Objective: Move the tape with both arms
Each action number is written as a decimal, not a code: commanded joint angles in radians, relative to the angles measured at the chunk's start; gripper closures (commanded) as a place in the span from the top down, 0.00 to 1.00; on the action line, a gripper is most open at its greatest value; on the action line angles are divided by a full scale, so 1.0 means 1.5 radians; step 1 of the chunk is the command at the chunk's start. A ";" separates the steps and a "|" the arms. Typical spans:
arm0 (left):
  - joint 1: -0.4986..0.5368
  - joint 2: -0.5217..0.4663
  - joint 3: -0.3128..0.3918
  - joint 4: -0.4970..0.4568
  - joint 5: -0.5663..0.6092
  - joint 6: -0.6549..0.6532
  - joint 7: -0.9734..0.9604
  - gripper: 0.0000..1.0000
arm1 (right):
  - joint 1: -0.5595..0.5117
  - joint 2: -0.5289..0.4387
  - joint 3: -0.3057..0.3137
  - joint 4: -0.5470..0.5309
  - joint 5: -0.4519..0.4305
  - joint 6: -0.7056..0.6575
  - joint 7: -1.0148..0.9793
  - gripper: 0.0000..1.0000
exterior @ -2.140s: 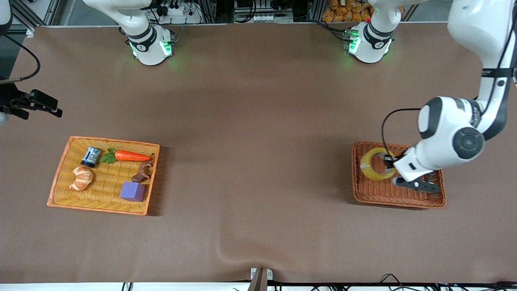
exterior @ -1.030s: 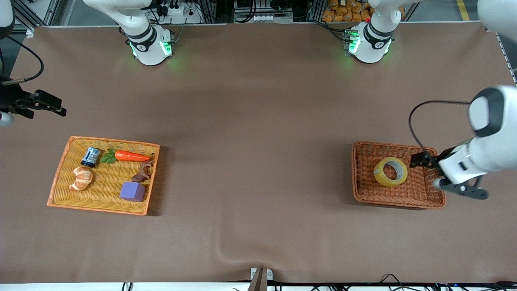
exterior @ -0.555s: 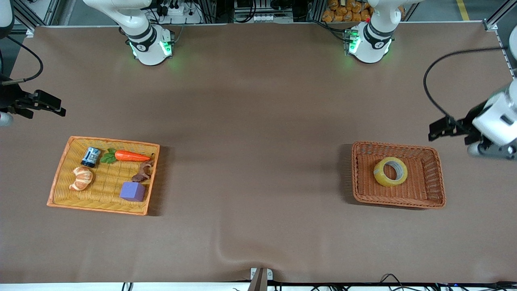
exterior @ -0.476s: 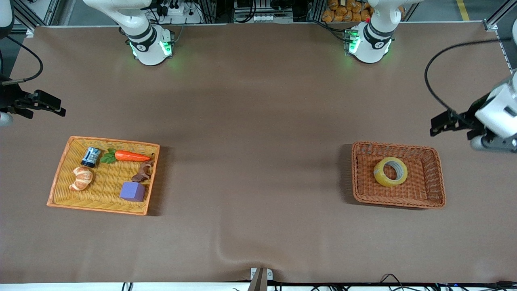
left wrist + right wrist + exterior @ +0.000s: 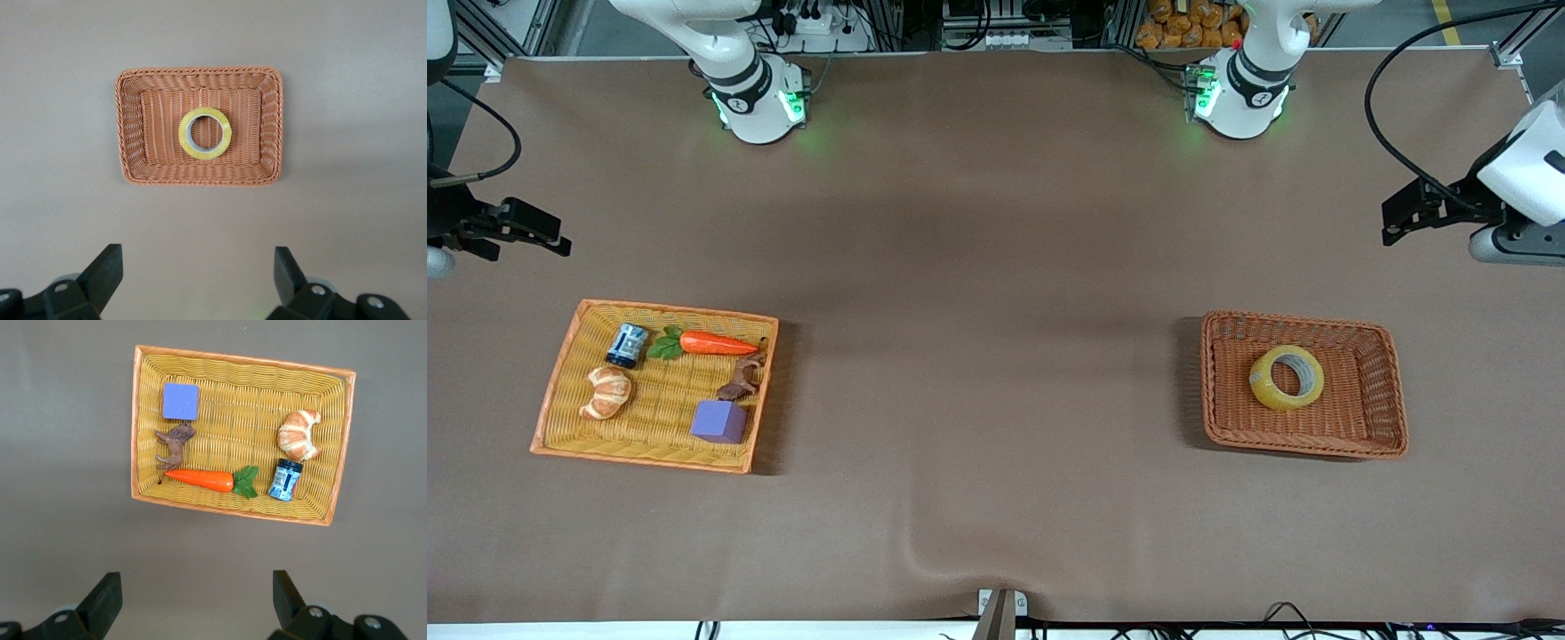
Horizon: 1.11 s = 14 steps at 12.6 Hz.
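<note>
The tape [image 5: 1286, 377], a yellowish ring with a grey core, lies flat in the brown wicker basket [image 5: 1303, 449] toward the left arm's end of the table. It also shows in the left wrist view [image 5: 205, 133], in the middle of the basket [image 5: 199, 71]. My left gripper [image 5: 1519, 242] is open and empty, high over the table's edge at the left arm's end, well clear of the basket; its fingertips [image 5: 107, 270] stand wide apart. My right gripper [image 5: 443, 247] is open and empty, waiting high near the yellow basket [image 5: 667, 308].
The yellow basket [image 5: 243, 359] holds a purple cube [image 5: 719, 420], a carrot [image 5: 716, 342], a croissant [image 5: 607, 392], a blue can [image 5: 628, 345] and a brown animal figure [image 5: 743, 378]. Brown cloth covers the table between the two baskets.
My left gripper rose out of the brown basket and pulled back toward the left arm's end of the table. The tape stayed in the basket, shifted slightly. The right arm has not moved.
</note>
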 commanded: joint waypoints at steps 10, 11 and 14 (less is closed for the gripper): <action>0.012 -0.032 0.014 -0.031 -0.020 -0.017 -0.010 1.00 | -0.003 -0.008 0.000 -0.002 0.005 0.030 -0.027 1.00; 0.027 -0.033 0.014 -0.031 -0.022 -0.019 -0.009 1.00 | -0.003 -0.008 0.000 -0.002 0.005 0.031 -0.034 1.00; 0.034 -0.032 0.013 -0.030 -0.022 -0.033 -0.010 1.00 | -0.003 -0.010 0.000 -0.002 0.000 0.024 -0.034 1.00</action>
